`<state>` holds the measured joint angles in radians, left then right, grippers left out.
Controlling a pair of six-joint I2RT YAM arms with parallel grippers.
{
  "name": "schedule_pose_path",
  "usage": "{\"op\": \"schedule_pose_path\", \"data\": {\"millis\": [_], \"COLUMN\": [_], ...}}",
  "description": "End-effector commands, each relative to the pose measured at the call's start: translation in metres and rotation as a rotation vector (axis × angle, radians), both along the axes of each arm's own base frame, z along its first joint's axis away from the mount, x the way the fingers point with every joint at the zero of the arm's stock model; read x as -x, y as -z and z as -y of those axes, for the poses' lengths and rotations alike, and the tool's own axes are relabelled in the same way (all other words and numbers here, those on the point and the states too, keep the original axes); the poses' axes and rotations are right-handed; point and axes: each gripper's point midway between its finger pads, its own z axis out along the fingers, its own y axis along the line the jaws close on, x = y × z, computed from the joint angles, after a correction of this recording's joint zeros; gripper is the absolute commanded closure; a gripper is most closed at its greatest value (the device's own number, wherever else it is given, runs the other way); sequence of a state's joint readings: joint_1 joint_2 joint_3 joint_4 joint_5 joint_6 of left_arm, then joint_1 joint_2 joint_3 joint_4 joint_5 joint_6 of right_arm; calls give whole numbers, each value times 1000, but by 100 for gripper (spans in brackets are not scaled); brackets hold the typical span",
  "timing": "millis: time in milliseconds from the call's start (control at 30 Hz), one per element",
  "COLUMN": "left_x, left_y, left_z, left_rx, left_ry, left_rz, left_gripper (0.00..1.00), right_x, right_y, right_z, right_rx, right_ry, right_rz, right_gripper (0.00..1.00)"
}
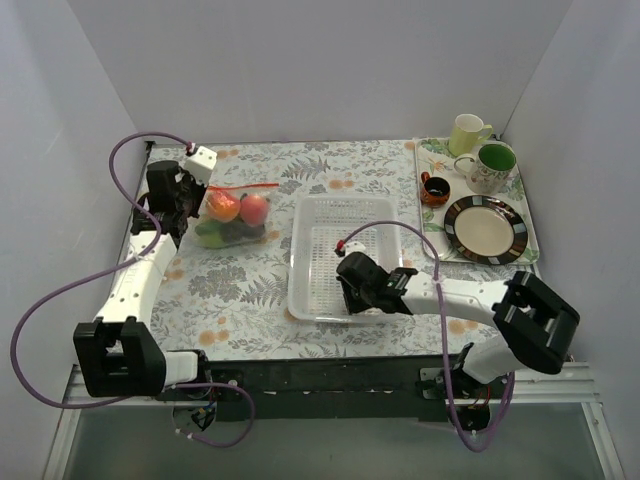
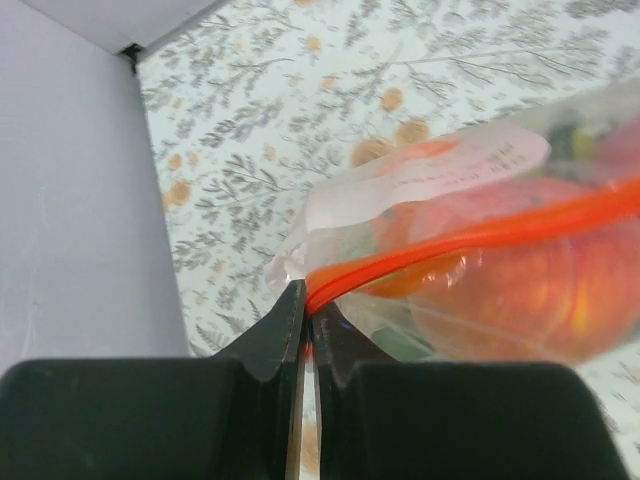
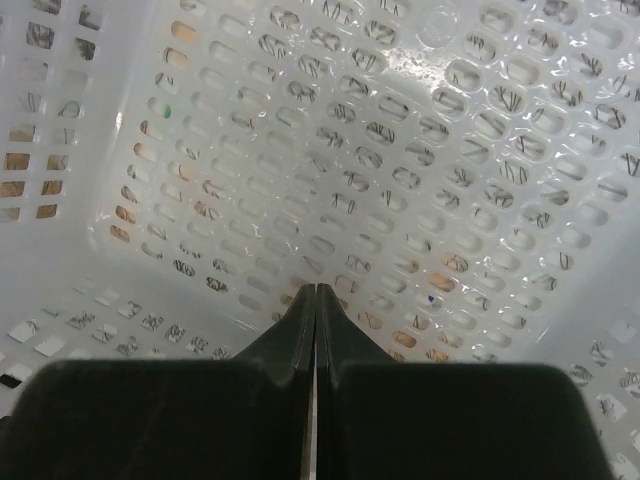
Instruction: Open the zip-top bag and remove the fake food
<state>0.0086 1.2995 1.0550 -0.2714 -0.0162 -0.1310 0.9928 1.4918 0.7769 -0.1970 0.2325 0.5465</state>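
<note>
Fingers on the right gripper are pressed together on nothing, parked in the white basket mid-table toward 6 o'clock. Out at 10 o'clock the left gripper pinches a corner of the zip-top bag at its red zip strip, fake food inside. Held by one corner only, I'd guess a tug drags the whole bag or the slick plastic slips free. White label on it: writing too blurry to read.

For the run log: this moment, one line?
left fingers: shut on zip-top bag corner | right fingers: shut, inside basket | fake food: bagged
</note>
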Motion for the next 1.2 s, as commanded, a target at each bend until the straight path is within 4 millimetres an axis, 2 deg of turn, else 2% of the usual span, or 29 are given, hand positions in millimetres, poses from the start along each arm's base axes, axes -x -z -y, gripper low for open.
{"op": "schedule_pose_path", "data": {"millis": [0,67,100,167,200,233,300,333,367,400,433,467,500,567,600,667,700,867,1033,1167], "left_x": [42,53,61,73,82,87,102,108,112,121,127,130,136,141,144,147,147,148,145,143], "left_y": [-16,-22,-22,-26,-24,-23,-18,-17,-14,-9,-4,-2,1,4,6,6,6,4,0,-3], "left_z": [33,38,41,45,48,53,58,63,66,68,71,72,73,75,75,75,75,75,77,78], "left_rx": [112,133,144,164,176,194,219,239,251,261,273,278,280,284,283,278,275,263,266,270], "left_ry": [96,107,119,137,144,168,184,201,211,218,232,236,241,252,254,258,261,274,286,292], "left_rz": [-85,-86,-108,-120,-152,-169,-209,-227,-245,-274,-298,-310,-330,-350,-361,-367,-368,-376,-382,-379], "left_gripper": [100,100,100,100,100,100,100,100,100,100,100,100,100,100,100,99,99,99,98,98], "right_x": [17,11,1,-9,-24,-29,-42,-53,-55,-52,-56,-55,-50,-46,-40,-35,-32,-12,3,5], "right_y": [-11,-28,-46,-71,-107,-116,-149,-184,-200,-215,-247,-263,-269,-298,-294,-293,-280,-257,-240,-227], "right_z": [16,15,9,1,-14,-19,-35,-55,-66,-82,-101,-114,-132,-154,-166,-179,-186,-204,-222,-231], "right_rx": [-11,-19,-33,-33,-58,-42,-45,-96,-121,-163,-234,-285,-336,-419,-443,-450,-448,-459,-440,-421], "right_ry": [18,-14,-14,-55,-95,-123,-193,-210,-242,-324,-356,-393,-461,-559,-620,-711,-760,-926,-966,-969], "right_rz": [17,71,121,181,263,286,366,418,439,450,488,512,505,581,578,620,598,578,577,558], "right_gripper": [99,99,99,99,99,99,99,92,72,62,53,39,34,27,25,20,20,21,25,27]}}
